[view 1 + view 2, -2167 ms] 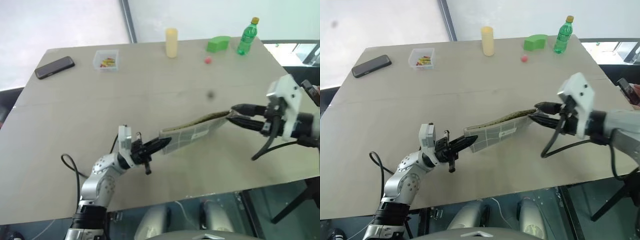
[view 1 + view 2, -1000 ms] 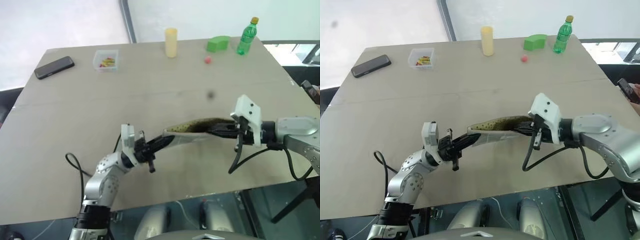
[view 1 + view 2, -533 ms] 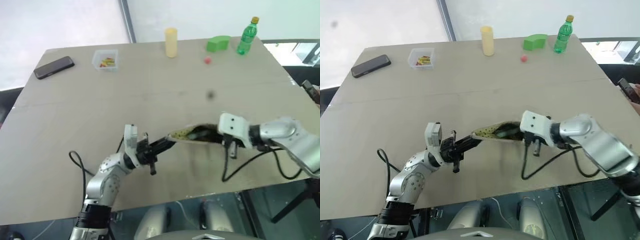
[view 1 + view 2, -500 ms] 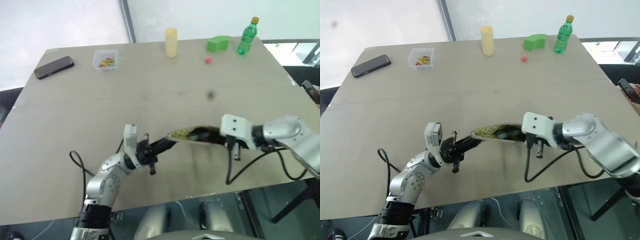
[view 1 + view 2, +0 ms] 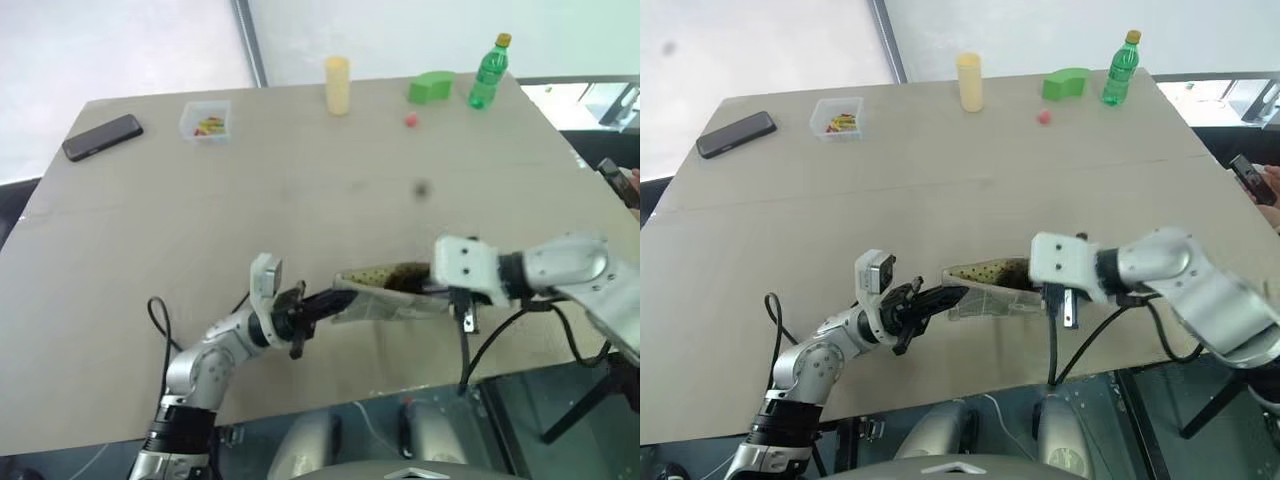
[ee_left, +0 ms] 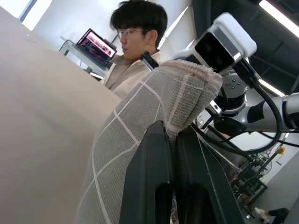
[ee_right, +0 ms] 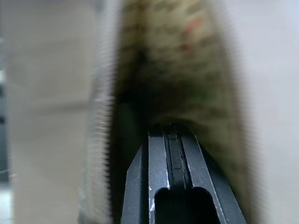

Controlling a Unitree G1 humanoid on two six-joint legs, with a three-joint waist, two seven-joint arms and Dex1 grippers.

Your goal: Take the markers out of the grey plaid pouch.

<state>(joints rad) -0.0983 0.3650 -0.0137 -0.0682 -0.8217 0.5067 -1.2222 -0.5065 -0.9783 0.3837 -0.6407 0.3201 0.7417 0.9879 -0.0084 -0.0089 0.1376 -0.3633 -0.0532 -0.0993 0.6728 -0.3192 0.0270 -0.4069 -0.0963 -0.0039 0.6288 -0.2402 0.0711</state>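
Note:
The grey plaid pouch point(image 5: 378, 306) hangs just above the table near its front edge, between my two grippers. Its mouth gapes upward and shows an olive dotted lining point(image 7: 163, 60). My left gripper point(image 5: 322, 300) is shut on the pouch's left end; in the left wrist view its fingers point(image 6: 154, 154) pinch the plaid fabric point(image 6: 140, 116). My right gripper point(image 5: 434, 289) sits under its white wrist housing, shut inside the pouch's mouth and pointing into the opening. The markers are hidden; a blurred reddish patch point(image 7: 194, 25) shows deep in the lining.
At the table's far side stand a black phone point(image 5: 102, 137), a clear box of small coloured items point(image 5: 206, 121), a yellow cylinder point(image 5: 337, 85), a red ball point(image 5: 411, 121), a green block point(image 5: 432, 87) and a green bottle point(image 5: 485, 72). A person point(image 6: 140, 32) sits beyond the table.
The right gripper has sunk and drawn back toward the front edge while rolling its wrist; the left stayed about where it was. The right one came closer to the left. The pouch now bows and its mouth gapes wider.

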